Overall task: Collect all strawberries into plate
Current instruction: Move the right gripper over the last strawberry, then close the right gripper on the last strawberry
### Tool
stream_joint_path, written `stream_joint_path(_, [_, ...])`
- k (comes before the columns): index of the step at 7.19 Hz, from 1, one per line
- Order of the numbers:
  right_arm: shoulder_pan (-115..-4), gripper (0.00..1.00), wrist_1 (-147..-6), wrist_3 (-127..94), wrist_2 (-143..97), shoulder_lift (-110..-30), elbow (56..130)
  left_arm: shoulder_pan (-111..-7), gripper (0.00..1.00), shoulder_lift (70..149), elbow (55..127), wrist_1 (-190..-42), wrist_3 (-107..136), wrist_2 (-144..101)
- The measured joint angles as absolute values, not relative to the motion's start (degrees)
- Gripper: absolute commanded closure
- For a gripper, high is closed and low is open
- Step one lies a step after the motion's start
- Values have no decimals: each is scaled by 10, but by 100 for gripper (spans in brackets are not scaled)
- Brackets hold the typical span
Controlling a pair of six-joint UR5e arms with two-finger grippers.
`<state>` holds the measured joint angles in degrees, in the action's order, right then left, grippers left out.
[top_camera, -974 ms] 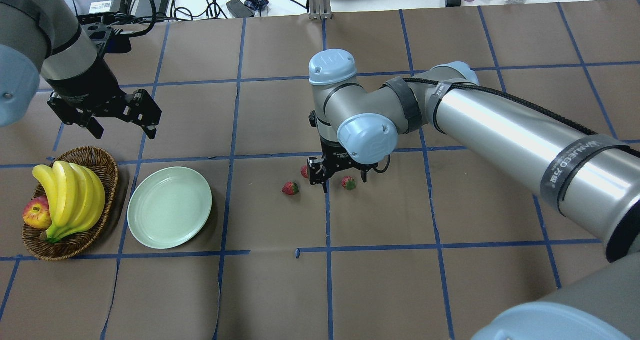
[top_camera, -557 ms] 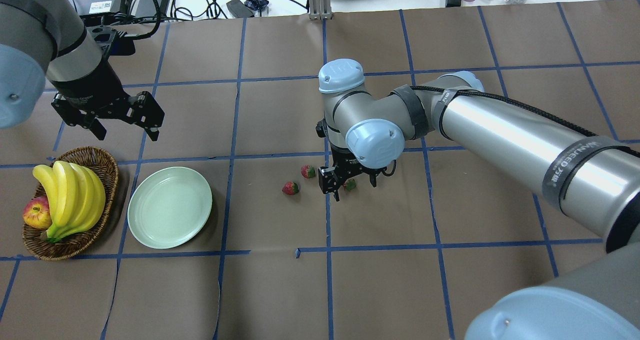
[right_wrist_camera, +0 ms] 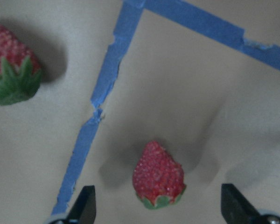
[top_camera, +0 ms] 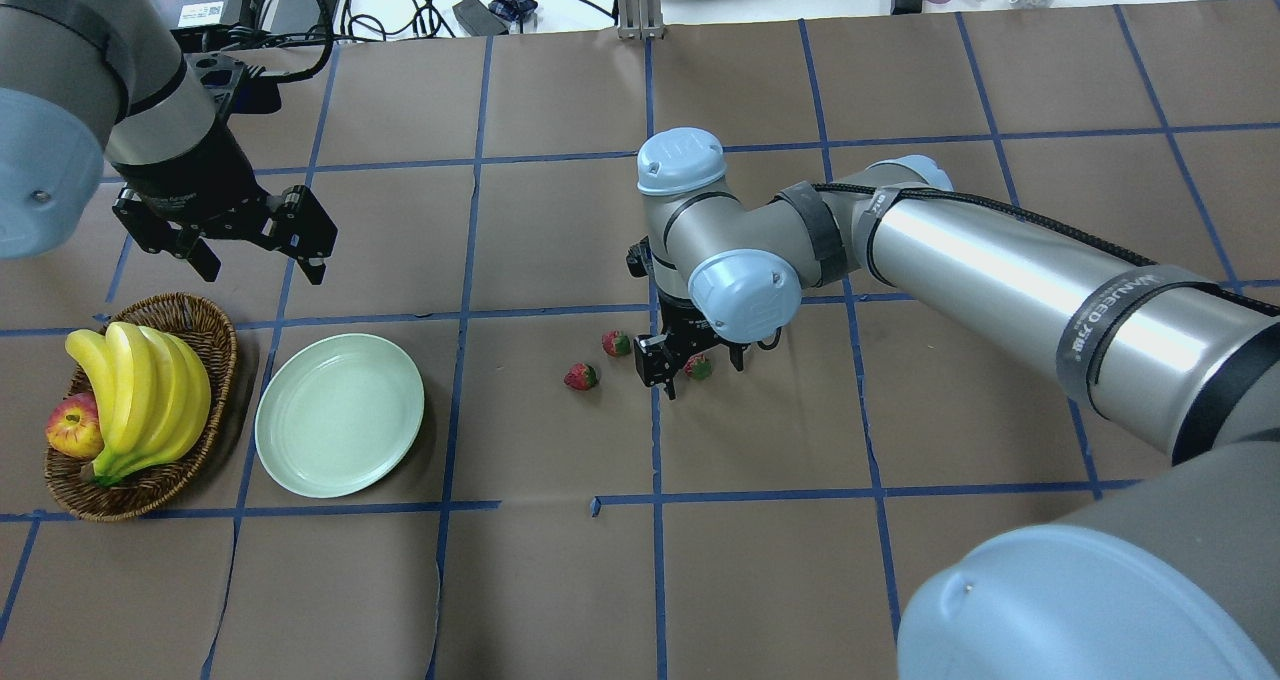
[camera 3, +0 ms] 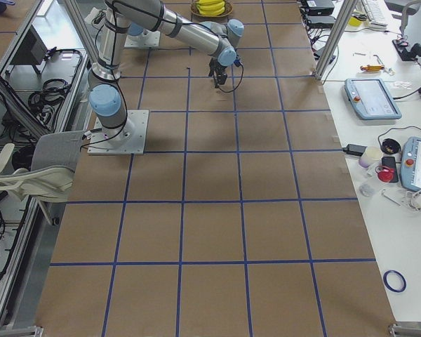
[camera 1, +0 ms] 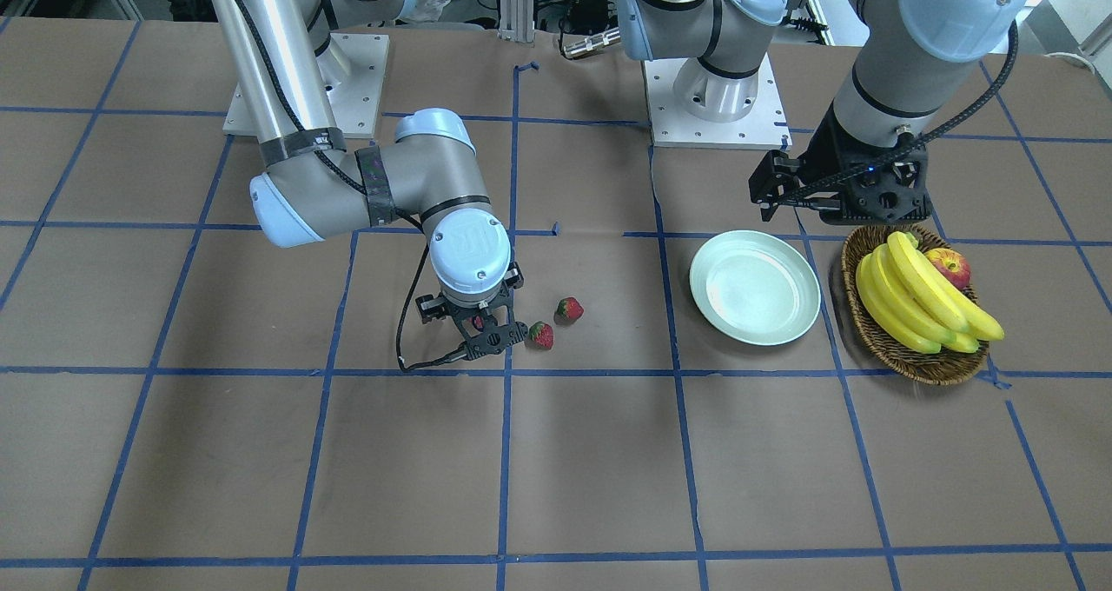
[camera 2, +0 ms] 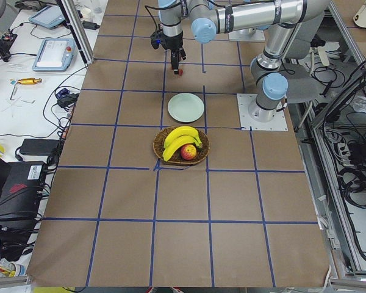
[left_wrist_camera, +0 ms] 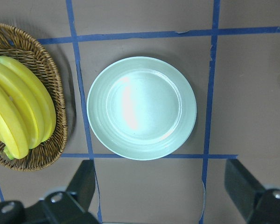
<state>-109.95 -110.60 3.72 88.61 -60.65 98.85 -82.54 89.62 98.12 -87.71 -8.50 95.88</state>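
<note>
right fingers [right_wrist_camera: 87, 206]: two dark, blunt prongs of my right gripper [top_camera: 703, 375], spread apart and low over the table, one on each side of a strawberry. neither touches it in my wrist view.
straddled strawberry [right_wrist_camera: 157, 176]: a plump cone with pitted red skin and a green leafy cap. it lies on the paper just beside a tape line.
other strawberries: one [top_camera: 616, 342] and another [top_camera: 581, 376] lie on the paper close by, outside my fingers. my wrist view shows one with its ragged cap [right_wrist_camera: 9, 65], partly cut off by the frame edge. i cannot tell which of the two it is.
plate [top_camera: 340, 415]: round, shallow, glossy pale mint, with faint rings inside a raised rim. it is well apart from all three berries and just beside the basket.
left fingers [left_wrist_camera: 84, 179]: black, angular and held wide apart with nothing between them. my left gripper [top_camera: 263, 272] hangs above the table beyond the plate.
basket [top_camera: 215, 330]: brown woven wicker, holding smooth yellow bananas [top_camera: 140, 390]. a red-yellow apple [top_camera: 72, 427] is half hidden behind them.
table cover [top_camera: 560, 580]: matte brown paper, creased, gridded with blue tape.
hard to see: in the front view my wrist hides the straddled berry almost entirely. the side views are too small to show it.
</note>
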Motion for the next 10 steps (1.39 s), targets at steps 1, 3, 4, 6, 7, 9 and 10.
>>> stream_joint_path(1, [-1100,50,-1108,43,887,-605,989,-826,0,896,981,-877,-85,959])
stream_joint_path(3, [-1100,100,-1110,48,888,-605,989,-826,0,896,982,-877,-84,959])
stream_joint_path(4, [-1100,100,-1110,49,888,-605,988,-826,0,896,982,-877,-84,959])
stream_joint_path(6, [-1100,100,-1109,54,890,-606,987,-826,0,896,982,-878,-84,959])
stream_joint_path(7, [-1100,100,-1109,55,890,-608,983,-826,0,896,982,-877,-84,959])
stream_joint_path(9, [-1100,100,-1109,53,897,-614,978,-826,0,896,982,-877,-83,959])
stream_joint_path(10, [-1100,100,-1107,50,901,-622,970,-826,0,896,982,-878,-83,958])
